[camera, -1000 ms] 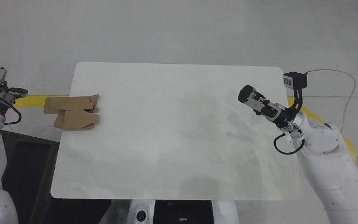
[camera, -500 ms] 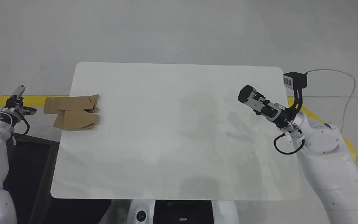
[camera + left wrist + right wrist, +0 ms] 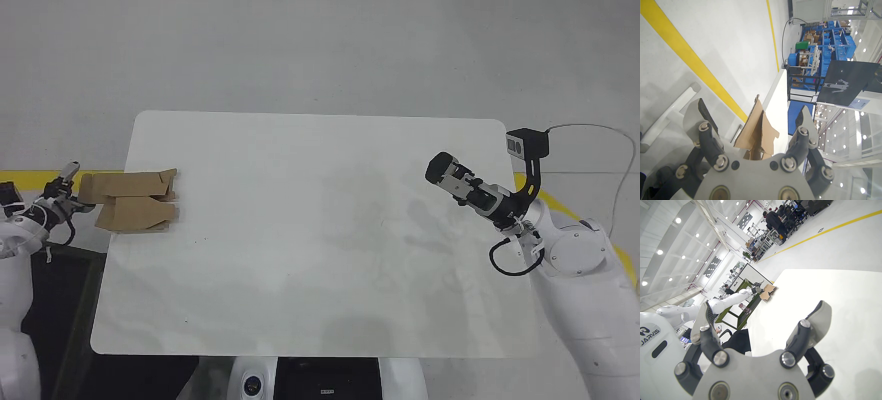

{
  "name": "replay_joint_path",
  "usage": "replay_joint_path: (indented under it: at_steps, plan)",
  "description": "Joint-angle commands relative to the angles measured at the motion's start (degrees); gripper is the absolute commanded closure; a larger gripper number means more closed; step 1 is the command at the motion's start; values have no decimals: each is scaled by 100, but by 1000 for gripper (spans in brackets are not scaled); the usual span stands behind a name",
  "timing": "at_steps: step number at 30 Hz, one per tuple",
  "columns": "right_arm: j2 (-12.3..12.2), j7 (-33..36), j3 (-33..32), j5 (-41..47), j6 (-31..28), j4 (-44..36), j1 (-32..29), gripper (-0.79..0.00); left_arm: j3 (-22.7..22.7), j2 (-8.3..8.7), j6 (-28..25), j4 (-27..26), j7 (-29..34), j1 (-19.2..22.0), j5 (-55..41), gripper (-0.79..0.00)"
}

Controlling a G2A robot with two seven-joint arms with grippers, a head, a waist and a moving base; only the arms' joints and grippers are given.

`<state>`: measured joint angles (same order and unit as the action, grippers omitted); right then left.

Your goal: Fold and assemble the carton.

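A flat brown carton [image 3: 130, 200] lies at the left edge of the white table [image 3: 320, 230], part of it hanging past the edge. My left gripper [image 3: 70, 185] is just off the table beside the overhanging end, open, with the carton [image 3: 757, 130] lying between its spread fingers but not touched. My right gripper [image 3: 440, 166] hangs open over the right side of the table, holding nothing. From the right wrist, the carton [image 3: 768, 292] and left gripper [image 3: 758, 286] are far off at the table's opposite edge.
A yellow floor line [image 3: 30, 180] runs past the table's left side. A dark green frame [image 3: 745, 298] stands on the floor beside that edge. The table's wide white middle [image 3: 320, 260] is bare.
My left gripper has come down beside the table's left side and slightly inward, ending at the carton's overhanging end. The right arm and the carton have stayed still.
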<state>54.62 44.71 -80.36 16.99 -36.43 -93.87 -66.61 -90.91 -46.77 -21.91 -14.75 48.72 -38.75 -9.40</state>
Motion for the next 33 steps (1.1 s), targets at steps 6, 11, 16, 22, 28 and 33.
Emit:
replay_joint_path:
  at_steps: [6, 11, 16, 22, 28, 33]
  plan:
    - [0, 0, 0, 0, 0, 0, 0, -785, -19, -49, 43, 73, 364, 38, -244, 0]
    - [0, 0, 0, 0, 0, 0, 0, -785, -78, -72, -34, 59, 681, 47, -504, 0]
    - [0, 0, 0, 0, 0, 0, 0, -785, -178, -74, -232, -33, 1020, 61, -822, 0]
    - [0, 0, 0, 0, 0, 0, 0, -785, -333, -102, -595, -378, 1629, 117, -1409, 0]
    - [0, 0, 0, 0, 0, 0, 0, -785, -250, -303, -850, -1109, 2009, 122, -2102, 0]
    - [0, 0, 0, 0, 0, 0, 0, -785, 111, -555, -716, -1916, 1942, 19, -2536, 0]
